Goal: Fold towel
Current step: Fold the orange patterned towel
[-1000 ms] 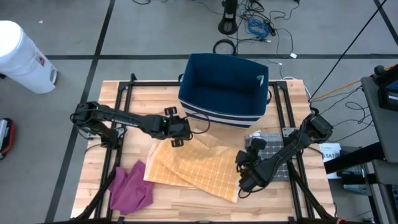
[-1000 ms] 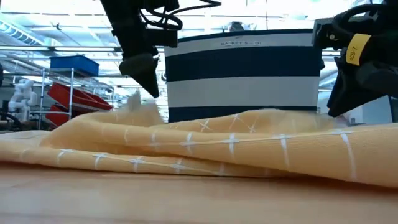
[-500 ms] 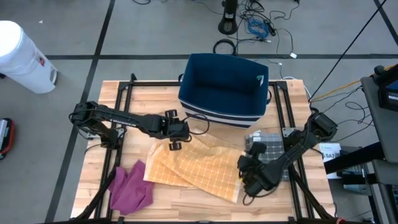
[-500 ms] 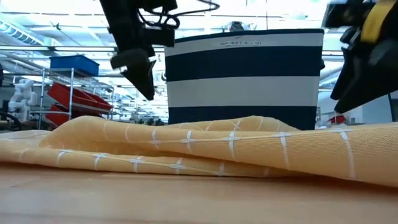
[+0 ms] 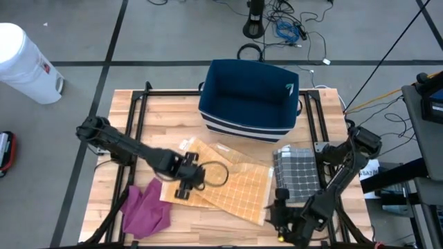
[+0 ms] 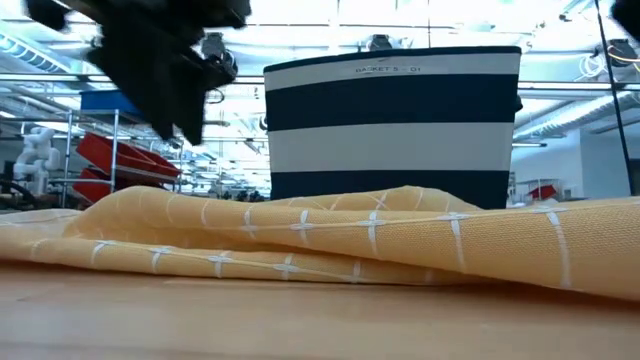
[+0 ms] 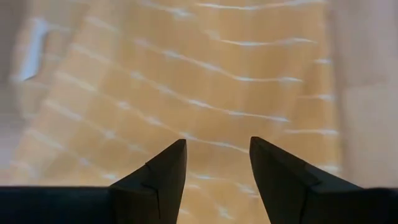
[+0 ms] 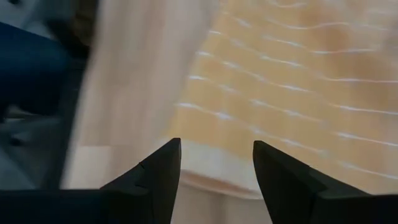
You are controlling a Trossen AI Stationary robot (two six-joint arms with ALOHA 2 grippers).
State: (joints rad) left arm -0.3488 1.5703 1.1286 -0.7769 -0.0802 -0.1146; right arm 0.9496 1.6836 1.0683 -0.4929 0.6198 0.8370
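Note:
The orange towel [image 5: 232,183] with white grid lines lies loosely folded in layers at the table's middle, and fills the front of the low view as orange towel [image 6: 330,240]. My left gripper [image 5: 185,188] hovers open over the towel's left part, fingers pointing down at the cloth [image 7: 249,81]; in its wrist view the gripper [image 7: 216,144] has nothing between its fingers. My right gripper [image 5: 280,216] stands open just off the towel's near right corner; its wrist view shows the gripper [image 8: 216,144] above the towel's edge [image 8: 217,177].
A navy and white striped basket [image 5: 249,100] stands at the table's far edge, behind the towel. A grey checked cloth [image 5: 297,173] lies folded to the right, and a crumpled magenta cloth [image 5: 145,211] lies at the near left. Bare wood shows along the near edge.
My left gripper has swung from the towel's far edge by the basket toward the table's near edge, over the towel's left part. My right gripper has drawn toward the near edge, off the towel's right side. The towel's far edge, raised a second ago, now lies flat.

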